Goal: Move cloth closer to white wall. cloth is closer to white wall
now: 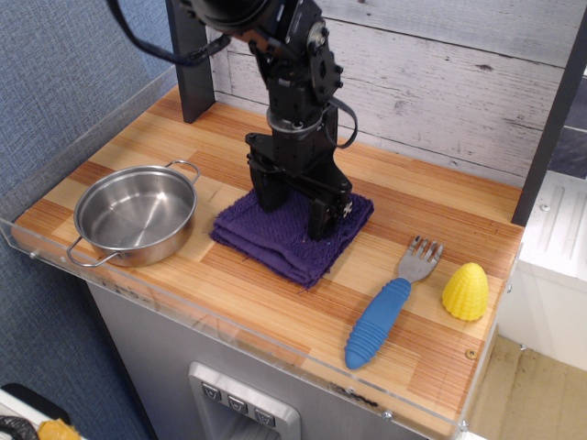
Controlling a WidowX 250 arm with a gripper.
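The dark purple folded cloth lies flat on the wooden tabletop, right of the steel pot. My black gripper points straight down with both fingers spread and pressed onto the cloth's far half; it is open, not pinching a fold. The white wall of weathered planks runs along the back of the table, a short stretch of bare wood beyond the cloth.
A steel pot stands at the left. A blue-handled fork and a yellow corn-shaped toy lie at the right. A dark post stands at the back left. A clear rim lines the table's front edge.
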